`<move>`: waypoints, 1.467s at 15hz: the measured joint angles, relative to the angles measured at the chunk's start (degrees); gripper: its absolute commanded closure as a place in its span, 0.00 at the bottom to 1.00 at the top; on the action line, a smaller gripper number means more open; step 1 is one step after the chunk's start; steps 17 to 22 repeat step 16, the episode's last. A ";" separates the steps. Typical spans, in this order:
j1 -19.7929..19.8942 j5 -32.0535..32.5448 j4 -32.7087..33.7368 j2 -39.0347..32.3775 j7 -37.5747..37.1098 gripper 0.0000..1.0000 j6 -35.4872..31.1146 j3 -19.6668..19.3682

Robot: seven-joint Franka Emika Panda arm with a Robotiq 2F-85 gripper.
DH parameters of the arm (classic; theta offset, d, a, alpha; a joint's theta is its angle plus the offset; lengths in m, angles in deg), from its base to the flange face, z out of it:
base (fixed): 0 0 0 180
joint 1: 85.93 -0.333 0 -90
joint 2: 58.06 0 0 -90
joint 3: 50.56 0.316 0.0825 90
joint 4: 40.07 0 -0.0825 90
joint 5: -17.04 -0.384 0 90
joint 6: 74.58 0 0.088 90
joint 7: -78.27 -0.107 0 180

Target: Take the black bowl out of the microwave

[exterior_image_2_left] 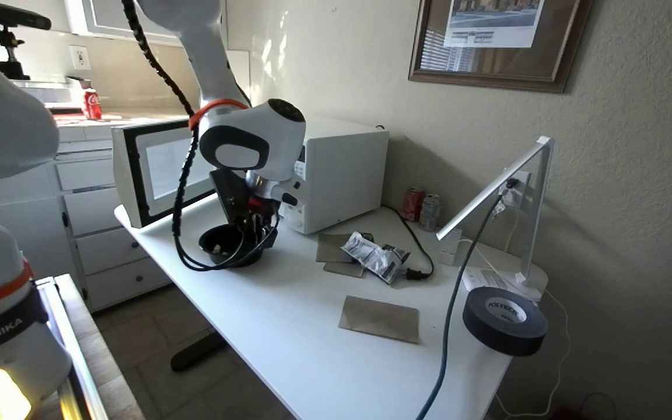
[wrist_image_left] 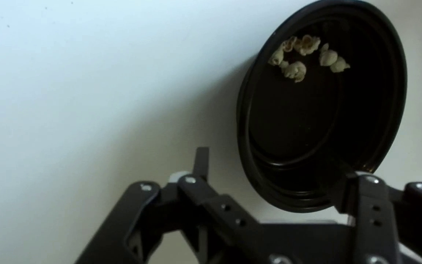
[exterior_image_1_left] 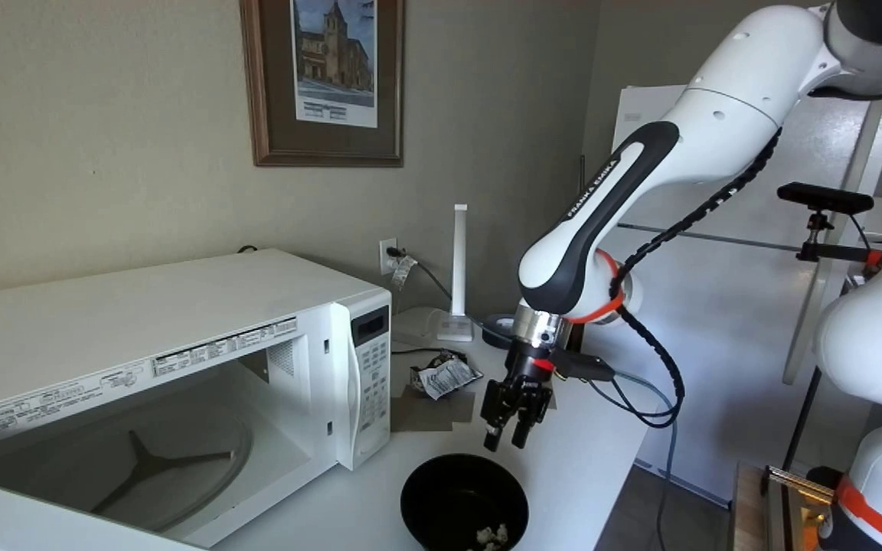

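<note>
1. Looks pretty much done, judging by the layout: see the black bowl upright on the worktop, out of the microwave and near its control panel, with a bit of popcorn inside.
2. In an exterior view, find the gripper close by the rim, with fingers spread wide and holding nothing. Seems just off the bowl, but can't tell the exact gap.
3. Guessing at a retreat as the step in hand, go straight up first. Keep the fingers wide and skip any sideways sweep. In the wrist view, note one finger overlapping the rim; could hook it, slide the bowl or tip out popcorn.
4. Once well above, swing away from the open door, not into it.
5. If grabbing the bowl to adjust its spot, straddle its side with one finger inside, one outside, then squeeze gently.
6. As for pointing, don't sweat it: opens straight up, looks level, shows no handle or spout. Being round, has no long axis to line up with. Blame the viewing slant, most likely, for the oval look in the wrist view.
</note>
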 measured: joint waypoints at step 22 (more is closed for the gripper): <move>-0.96 -0.07 6.95 13.58 -0.01 0.00 4.24 12.69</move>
